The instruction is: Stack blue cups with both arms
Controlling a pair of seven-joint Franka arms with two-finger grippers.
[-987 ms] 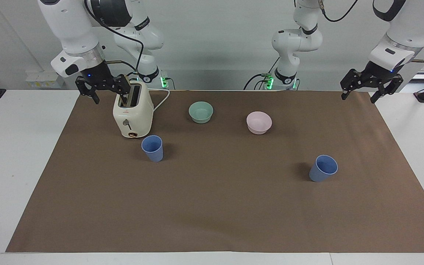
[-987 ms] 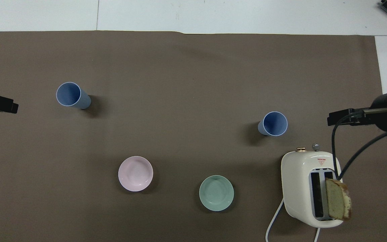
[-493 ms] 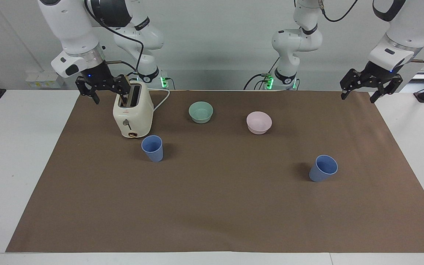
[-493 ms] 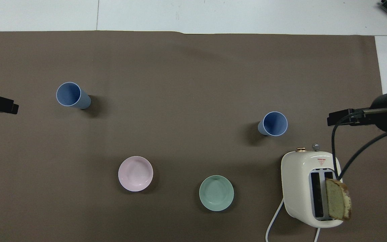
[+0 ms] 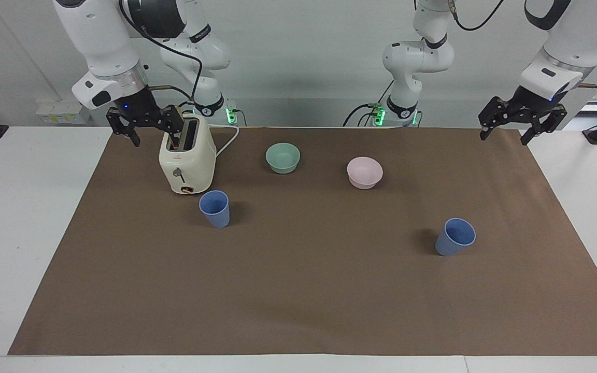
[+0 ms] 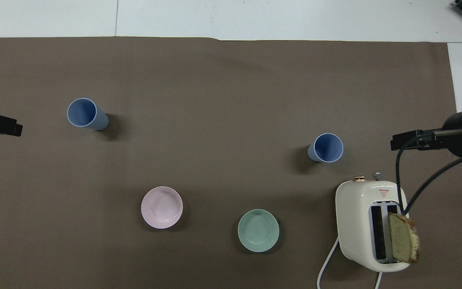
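Cups stand apart on the desk [image 5: 298, 311]: one blue cup [image 5: 215, 208] by the toaster [image 5: 187, 160], the other cup [image 5: 455, 237] toward the left arm's end. Left gripper [image 5: 522, 120] and right gripper [image 5: 145, 123] hang with fingers spread, holding nothing.

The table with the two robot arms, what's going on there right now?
Nothing is being handled yet. Two blue cups stand upright and apart on the brown mat: one by the toaster, the other toward the left arm's end. The right pincer hangs open beside the toaster; the left pincer hangs open over the mat's corner.
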